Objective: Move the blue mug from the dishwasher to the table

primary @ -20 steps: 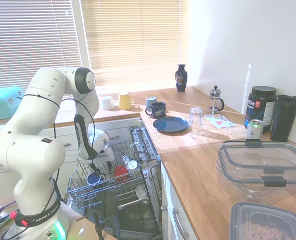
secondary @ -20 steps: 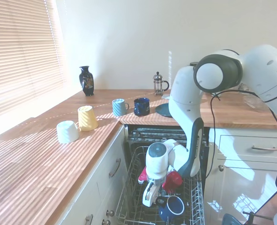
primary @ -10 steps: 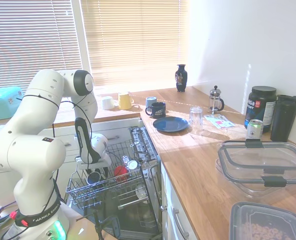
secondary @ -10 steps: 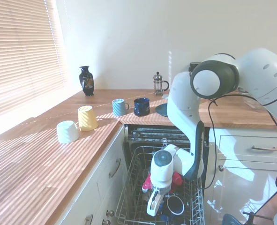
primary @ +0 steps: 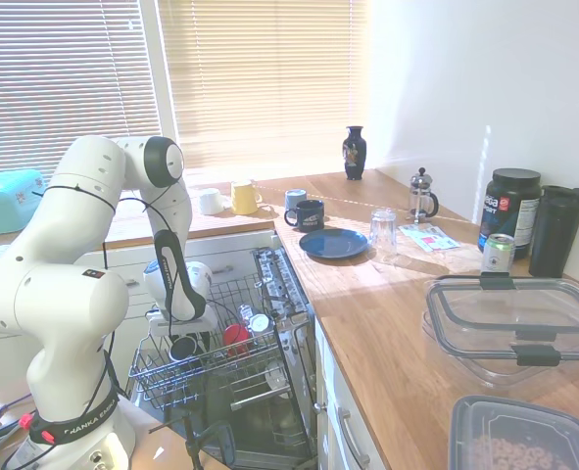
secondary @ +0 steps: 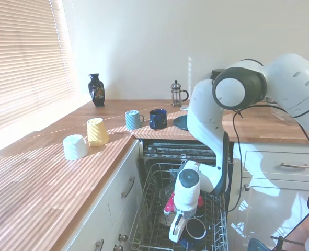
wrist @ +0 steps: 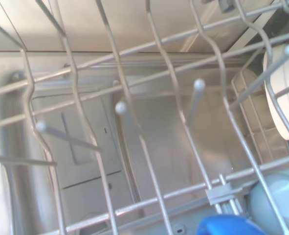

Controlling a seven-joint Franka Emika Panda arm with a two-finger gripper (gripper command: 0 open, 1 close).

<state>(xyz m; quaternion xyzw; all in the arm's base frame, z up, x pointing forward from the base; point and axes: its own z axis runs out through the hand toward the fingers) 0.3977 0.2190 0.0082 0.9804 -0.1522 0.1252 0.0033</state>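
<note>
Gripper (secondary: 181,241) sits low in the pulled-out wire rack of the dishwasher (primary: 269,392), right against the blue mug (secondary: 195,228), which stands mouth-up near the rack's front edge beside a red cup (primary: 234,336). Whether the fingers are spread around the mug wall or already pinched on it, nobody could tell from these views; the wrist body hides them. In the wrist view grey tines and a sliver of bright blue at the edge show up. So this looks like the grab step, with the lift not done yet. Next move probably calls for a firm pinch on the rim, then a straight pull up clear of the tines before swinging over to the table (primary: 387,323), where bare wood sits near the blue plate (primary: 334,242).
</note>
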